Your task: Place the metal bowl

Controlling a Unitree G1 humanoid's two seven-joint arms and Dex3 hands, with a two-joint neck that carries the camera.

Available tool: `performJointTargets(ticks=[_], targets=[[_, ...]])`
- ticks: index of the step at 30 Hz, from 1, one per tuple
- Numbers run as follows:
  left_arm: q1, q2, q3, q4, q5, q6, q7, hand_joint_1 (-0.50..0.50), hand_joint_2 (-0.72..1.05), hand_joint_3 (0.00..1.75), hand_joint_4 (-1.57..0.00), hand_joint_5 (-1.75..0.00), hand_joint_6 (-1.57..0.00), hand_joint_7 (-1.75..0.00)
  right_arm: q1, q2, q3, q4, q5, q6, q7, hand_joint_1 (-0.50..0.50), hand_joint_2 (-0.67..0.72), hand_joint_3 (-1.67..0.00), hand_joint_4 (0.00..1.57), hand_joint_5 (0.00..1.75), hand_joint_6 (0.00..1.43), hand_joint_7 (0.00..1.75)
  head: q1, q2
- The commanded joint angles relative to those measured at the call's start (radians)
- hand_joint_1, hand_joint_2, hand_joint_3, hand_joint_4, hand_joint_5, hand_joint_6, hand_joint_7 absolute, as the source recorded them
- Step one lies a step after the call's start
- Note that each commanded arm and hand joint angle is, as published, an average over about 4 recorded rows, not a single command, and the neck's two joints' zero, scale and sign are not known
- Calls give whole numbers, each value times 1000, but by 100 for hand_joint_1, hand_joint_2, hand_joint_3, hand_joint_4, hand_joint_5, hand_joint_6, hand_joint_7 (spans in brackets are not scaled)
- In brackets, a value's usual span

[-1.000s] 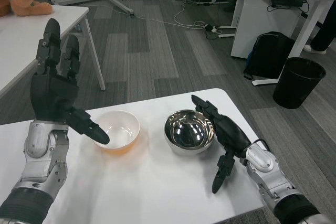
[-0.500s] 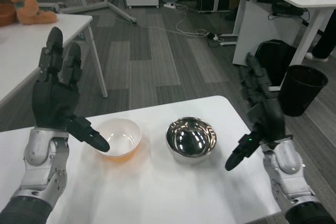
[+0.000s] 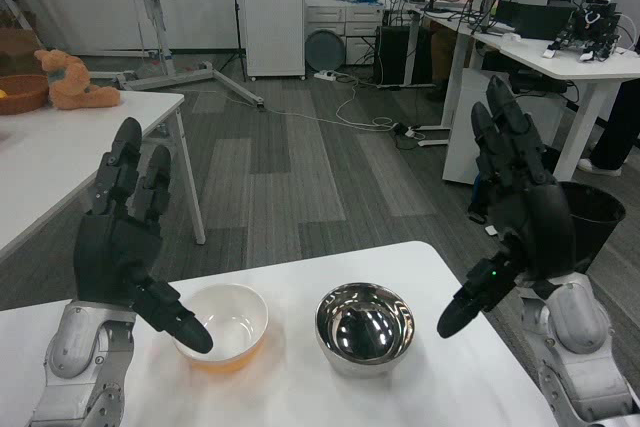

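Change: a second ago the right hand lay low against the metal bowl's right side; it has since lifted clear and now stands raised, and the camera has tilted up, so more of the room shows. The bowl sits where it was on the table.
Left hand [image 3: 125, 247]: raised, fingers spread and upright, thumb reaching down over the near rim of the white bowl; it holds nothing. It is well to the left of the metal bowl.
White bowl [image 3: 221, 325]: on the white table [image 3: 290, 387], just left of the metal bowl, the two apart by a small gap. Its underside looks orange, possibly a tinted base; hard to tell.
Metal bowl [image 3: 365, 328]: upright on the table, between the two hands, free of both.
Right hand [image 3: 520, 217]: up and to the right of the metal bowl, fingers extended and apart, thumb pointing down toward the bowl's right rim without touching; empty.
Black bin [image 3: 592, 215]: on the floor, behind and right of the metal bowl.
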Motion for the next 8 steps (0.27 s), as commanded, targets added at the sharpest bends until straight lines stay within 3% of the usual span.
performJointTargets(ticks=[1,8], targets=[[1,9,3,11,-3,2,-5,-50,-64,0,0,0,0,0,-42,-11,39,-14,-1,-6,-14,-44,52,0,0,0,0,0,9,12],[3,7,1,10,-2,0,-5,-50,-64,0,0,0,0,0,-105,-30,103,-4,-49,10,-14,-42,53,0,0,0,0,0,15,22]])
